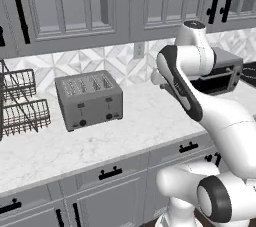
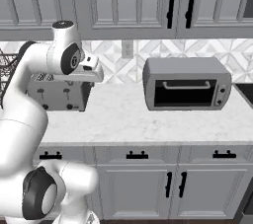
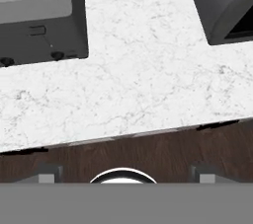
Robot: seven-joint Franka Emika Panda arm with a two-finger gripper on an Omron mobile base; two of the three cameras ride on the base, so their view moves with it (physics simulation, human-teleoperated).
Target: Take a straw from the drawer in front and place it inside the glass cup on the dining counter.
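Grey drawer (image 2: 137,155) shut, handle untouched. Gripper (image 3: 126,176) spread wide, empty, above marble counter (image 3: 143,85) between toaster (image 3: 42,18) and oven (image 3: 225,3). Whole task ahead.

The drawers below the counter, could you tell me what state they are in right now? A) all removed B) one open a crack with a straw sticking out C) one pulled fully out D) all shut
D: in the right base view each drawer front sits flush under the counter, its black handle in line with the others, and nothing sticks out.
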